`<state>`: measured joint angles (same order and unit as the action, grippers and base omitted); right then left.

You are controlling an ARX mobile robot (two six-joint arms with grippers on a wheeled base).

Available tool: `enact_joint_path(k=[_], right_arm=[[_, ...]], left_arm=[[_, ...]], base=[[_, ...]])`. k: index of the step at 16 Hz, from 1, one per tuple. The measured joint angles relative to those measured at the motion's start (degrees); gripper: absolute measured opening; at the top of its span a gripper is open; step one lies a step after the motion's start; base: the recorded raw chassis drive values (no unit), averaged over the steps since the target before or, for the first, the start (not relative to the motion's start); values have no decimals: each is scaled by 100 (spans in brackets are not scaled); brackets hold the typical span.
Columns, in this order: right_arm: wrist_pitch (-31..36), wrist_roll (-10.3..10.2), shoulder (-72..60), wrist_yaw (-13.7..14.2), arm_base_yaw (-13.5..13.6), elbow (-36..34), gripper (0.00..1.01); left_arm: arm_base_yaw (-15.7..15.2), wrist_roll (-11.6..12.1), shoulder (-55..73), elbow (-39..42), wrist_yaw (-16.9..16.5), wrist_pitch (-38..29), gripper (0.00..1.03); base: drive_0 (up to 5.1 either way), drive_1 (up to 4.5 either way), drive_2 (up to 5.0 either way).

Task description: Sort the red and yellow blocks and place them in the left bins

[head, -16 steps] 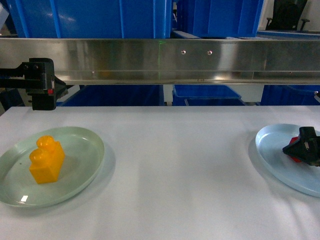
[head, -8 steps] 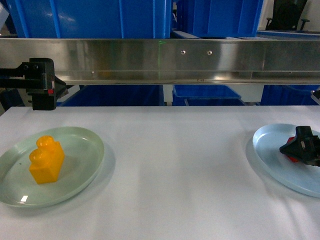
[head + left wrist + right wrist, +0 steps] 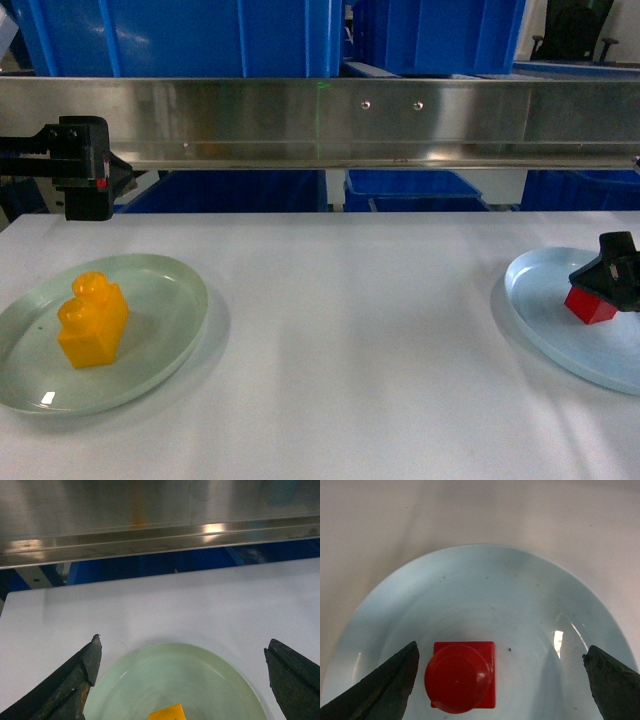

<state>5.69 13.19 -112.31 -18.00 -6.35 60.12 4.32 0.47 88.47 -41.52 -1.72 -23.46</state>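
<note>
Red block point(image 3: 462, 675), one round stud on top, is being seen from above, resting on a pale blue plate point(image 3: 520, 595), left of the plate's middle. Right end effector point(image 3: 502, 680) is being held wide apart, dark fingertips point(image 3: 385, 687) flanking the block without touching it. The plate is being carried by a pale surface point(image 3: 395, 520).

No readable text, labels, brand marks or nos. anywhere in the head or either wrist view.
</note>
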Motion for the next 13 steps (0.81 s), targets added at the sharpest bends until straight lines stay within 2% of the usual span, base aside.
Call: enact_joint_path(k=[4,8,13], right_arm=[[-48,-2,-9,-24,155,-11,98],[-127,-11,-116,-50,146,26,97],[-138,-61,-212,-96,142,46,48]], left_arm=[[0,-2,0,0,0,0,98],[0,-2,0,0,0,0,98],[-2,0,0,0,0,2,98]], base=[[0,0,0],[0,0,0],[0,0,0]])
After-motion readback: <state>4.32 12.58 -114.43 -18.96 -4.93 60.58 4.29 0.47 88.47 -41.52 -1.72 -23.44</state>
